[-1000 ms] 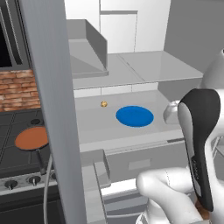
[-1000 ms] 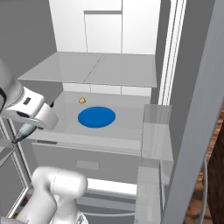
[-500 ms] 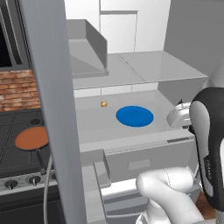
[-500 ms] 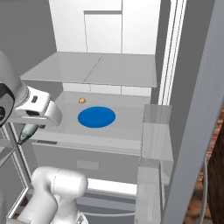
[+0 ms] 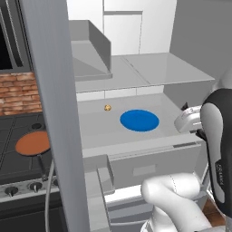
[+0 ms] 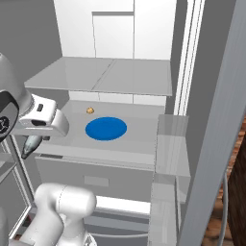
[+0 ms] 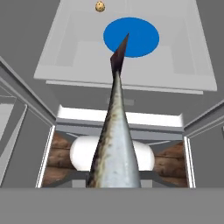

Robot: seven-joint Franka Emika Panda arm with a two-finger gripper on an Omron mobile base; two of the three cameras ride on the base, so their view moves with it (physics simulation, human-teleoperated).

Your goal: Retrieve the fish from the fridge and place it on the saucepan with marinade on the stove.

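My gripper point(image 6: 36, 138) is shut on the fish point(image 6: 29, 145), whose grey-silver tip hangs below the white hand in the right base view. In the hand view the fish point(image 7: 116, 144) runs up the middle, pointing at the fridge point(image 7: 78, 57) shelf. The hand point(image 5: 189, 119) hovers at the open fridge's point(image 5: 90, 129) front right, just off the shelf edge. To the left, outside the fridge, the saucepan point(image 5: 32, 143) with its reddish-brown marinade point(image 5: 31, 141) sits on the stove point(image 5: 13, 161), its dark handle toward the knobs.
A blue plate point(image 5: 139, 120) and a small yellow-orange lump point(image 5: 108, 108) lie on the fridge shelf point(image 6: 139, 139). The open grey fridge door point(image 5: 54, 113) stands between the shelf and the stove. A drawer front point(image 5: 149, 165) sits under the shelf.
The hand with the fish has drifted slightly sideways, toward the right of the left base view, and the dark forearm swung with it. The grip is unchanged.
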